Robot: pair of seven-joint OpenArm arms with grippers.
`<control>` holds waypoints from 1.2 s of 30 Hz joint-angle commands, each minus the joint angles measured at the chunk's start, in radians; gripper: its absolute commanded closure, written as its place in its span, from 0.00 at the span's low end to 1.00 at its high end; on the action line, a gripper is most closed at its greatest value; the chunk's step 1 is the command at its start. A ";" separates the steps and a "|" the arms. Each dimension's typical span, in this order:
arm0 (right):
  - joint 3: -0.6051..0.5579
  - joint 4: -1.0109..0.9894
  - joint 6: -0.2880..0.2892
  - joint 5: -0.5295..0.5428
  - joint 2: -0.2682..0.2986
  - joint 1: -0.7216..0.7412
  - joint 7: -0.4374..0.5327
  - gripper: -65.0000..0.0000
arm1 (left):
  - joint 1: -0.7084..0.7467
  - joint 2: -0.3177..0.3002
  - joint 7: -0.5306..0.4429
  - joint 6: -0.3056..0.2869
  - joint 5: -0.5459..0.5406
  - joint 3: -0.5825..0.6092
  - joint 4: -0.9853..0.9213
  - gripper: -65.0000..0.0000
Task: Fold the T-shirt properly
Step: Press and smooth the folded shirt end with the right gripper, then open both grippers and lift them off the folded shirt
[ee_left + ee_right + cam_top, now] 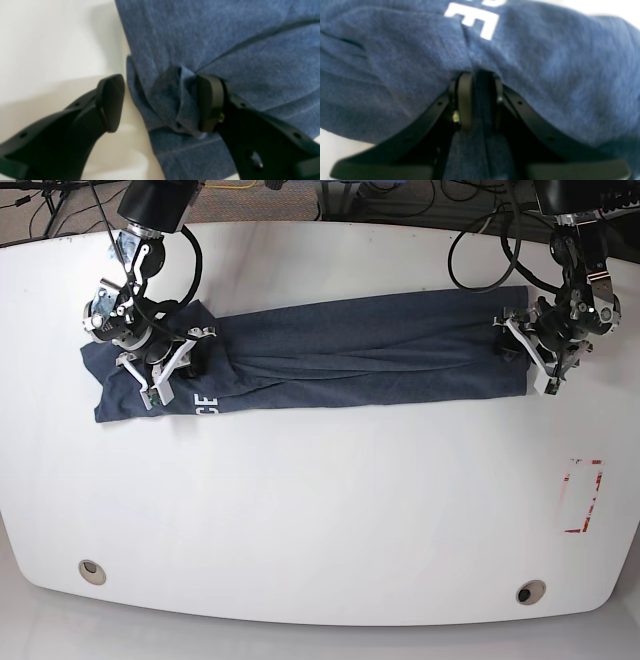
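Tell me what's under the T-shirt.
The T-shirt lies stretched across the white table, folded lengthwise into a band. Bare tabletop shows all around it. Whatever lies beneath the fabric is covered and cannot be seen.

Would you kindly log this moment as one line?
T-shirt: folded lengthwise strip | right tool: shut on T-shirt | left tool: open at T-shirt edge
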 commanded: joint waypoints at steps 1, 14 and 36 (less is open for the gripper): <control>0.005 -0.003 -0.010 -0.044 0.030 0.002 -0.015 0.84 | -0.006 -0.030 0.013 0.008 0.020 -0.003 -0.018 0.37; 0.061 0.002 -0.010 -0.046 0.036 -0.007 -0.017 0.84 | -0.035 -0.073 -0.017 0.008 0.018 -0.001 -0.061 0.37; 0.059 0.213 -0.010 -0.044 -0.071 -0.174 -0.017 0.84 | -0.209 -0.119 -0.018 0.008 0.018 0.122 -0.206 0.37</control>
